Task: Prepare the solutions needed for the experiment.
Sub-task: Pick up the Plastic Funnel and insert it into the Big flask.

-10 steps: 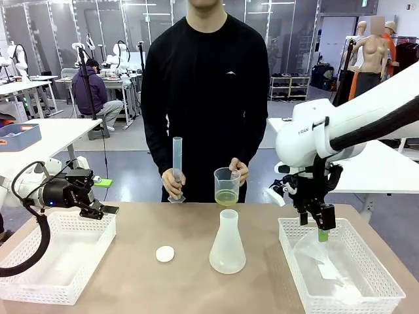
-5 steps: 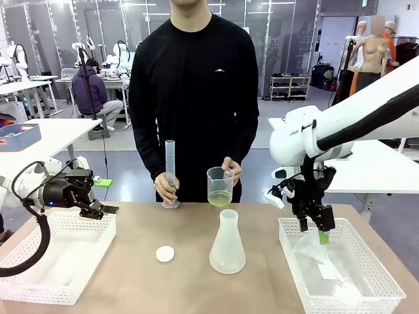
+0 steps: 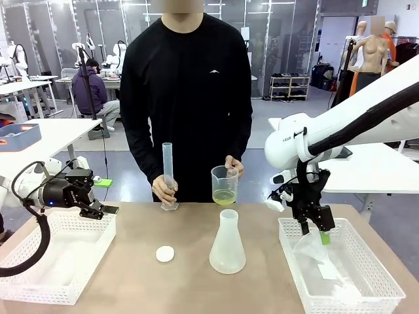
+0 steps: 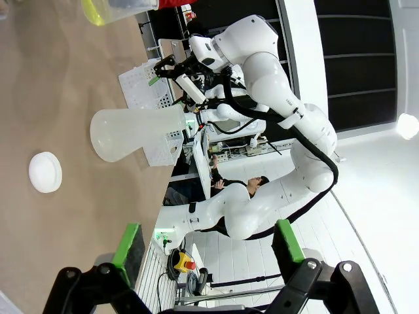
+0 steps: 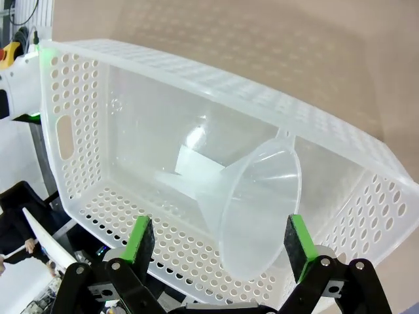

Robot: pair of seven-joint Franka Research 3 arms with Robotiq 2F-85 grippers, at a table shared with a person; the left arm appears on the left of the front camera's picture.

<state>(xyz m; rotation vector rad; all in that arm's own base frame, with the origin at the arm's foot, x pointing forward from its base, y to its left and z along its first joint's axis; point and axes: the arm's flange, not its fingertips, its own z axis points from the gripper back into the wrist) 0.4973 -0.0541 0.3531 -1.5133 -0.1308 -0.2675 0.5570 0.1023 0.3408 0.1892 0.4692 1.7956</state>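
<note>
The solutions are a shallow yellow-green layer in a clear beaker [image 3: 224, 186] that the person holds above the table's far edge; it also peeks in at the top of the left wrist view [image 4: 118, 8]. The person's other hand stands a graduated cylinder [image 3: 167, 175] on the table. An empty conical flask [image 3: 227, 243] [image 4: 134, 133] stands mid-table. My right gripper [image 3: 316, 233] [image 5: 219, 245] hangs open over the right basket [image 3: 376, 268], its pads either side of a clear funnel [image 5: 258, 203] lying inside. My left gripper [image 3: 105, 210] [image 4: 206, 242] stands open over the left basket [image 3: 39, 288], holding nothing.
A small white round cap [image 3: 165, 254] [image 4: 45, 172] lies on the table left of the flask. A folded white paper [image 5: 196, 171] rests in the right basket under the funnel. The person stands at the far edge. Mostly bare tabletop lies between the baskets.
The person has shifted left, carrying the cylinder and beaker with them. My right gripper has moved slightly lower over the basket. The left arm has not moved.
</note>
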